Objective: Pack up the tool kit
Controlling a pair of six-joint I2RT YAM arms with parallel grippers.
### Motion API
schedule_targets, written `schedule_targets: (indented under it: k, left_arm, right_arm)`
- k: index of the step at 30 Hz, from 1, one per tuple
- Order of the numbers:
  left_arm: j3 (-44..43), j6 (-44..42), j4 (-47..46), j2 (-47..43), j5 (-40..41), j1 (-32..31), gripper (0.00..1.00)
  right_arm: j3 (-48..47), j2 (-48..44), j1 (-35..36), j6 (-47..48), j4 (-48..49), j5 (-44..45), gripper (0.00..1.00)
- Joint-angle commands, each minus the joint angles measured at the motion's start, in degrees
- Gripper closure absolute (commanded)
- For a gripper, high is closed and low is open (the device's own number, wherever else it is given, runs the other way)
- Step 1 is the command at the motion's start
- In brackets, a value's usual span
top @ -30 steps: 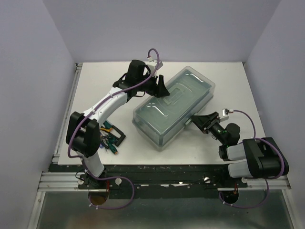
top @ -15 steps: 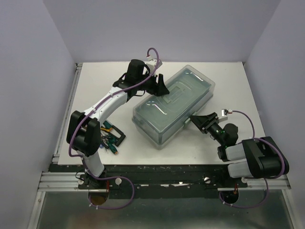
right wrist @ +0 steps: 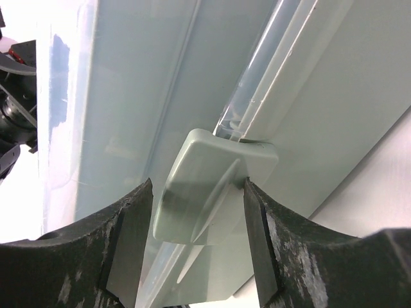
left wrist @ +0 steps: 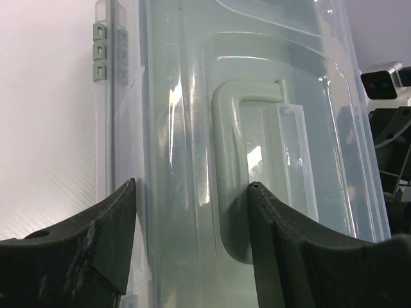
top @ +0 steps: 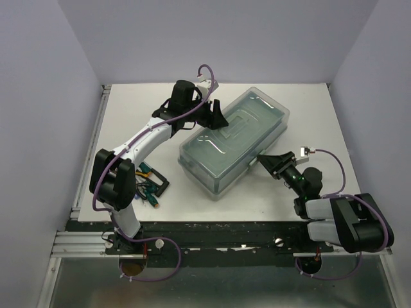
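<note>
Looking down from above, the pale sage-green toolbox [top: 218,168] lies slantwise in the middle of the white tabletop [top: 128,115], its translucent lid [top: 234,138] down. The left hand [top: 215,119] reaches over the box's far left side, at the lid's edge. The right hand [top: 272,162] comes in low from the near right and meets the box's long front wall. A small heap of loose tools [top: 149,186], with yellow and green grips among them, sits on the tabletop beside the left arm's base, well apart from the box.

From the left wrist, the left hand [left wrist: 192,186] stands partly open with the lid's edge caught in it. Its two dark fingers [left wrist: 103,247] close on the clear lid. One tip is near the lid's hinge side, where small green hinge blocks [left wrist: 101,51] show. The other tip is just beside the pale green handle [left wrist: 234,192] lying flat in its recess.

From the right wrist, the right hand [right wrist: 197,186] is partly open and straddles the box's sage-green latch [right wrist: 205,192]. A finger [right wrist: 257,244] sits close against each side of it. Whether they squeeze the latch or merely flank it, I cannot tell.
</note>
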State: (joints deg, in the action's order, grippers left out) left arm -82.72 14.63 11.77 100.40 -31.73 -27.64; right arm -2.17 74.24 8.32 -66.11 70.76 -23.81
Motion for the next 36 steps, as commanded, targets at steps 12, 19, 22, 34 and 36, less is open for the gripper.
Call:
schedule_targets:
  k: [12, 19, 22, 34, 36]
  left_arm:
    - [6.5, -5.6, 16.5, 7.4, 15.5, 1.7, 0.99]
    - [8.4, -6.1, 16.7, 8.0, 15.4, 5.4, 1.00]
    - [8.6, -6.1, 17.1, 8.7, 14.1, 6.5, 1.00]
    - [12.0, -7.4, 17.8, 8.0, 16.4, 9.8, 1.00]
    - [11.9, -7.4, 17.9, 8.2, 16.5, 10.3, 1.00]
  right_arm:
    - [-3.9, -19.5, 0.8, 9.9, -18.2, 7.5, 0.19]
    - [-16.4, -36.0, 0.7, 25.8, -55.4, 17.3, 0.07]
    - [-21.1, -33.8, 0.8, 27.0, -61.1, 15.7, 0.06]
    - [-30.9, -23.0, 3.5, 27.3, -67.7, 18.3, 0.05]
    - [-31.4, -23.3, 3.7, 27.3, -67.9, 18.8, 0.05]
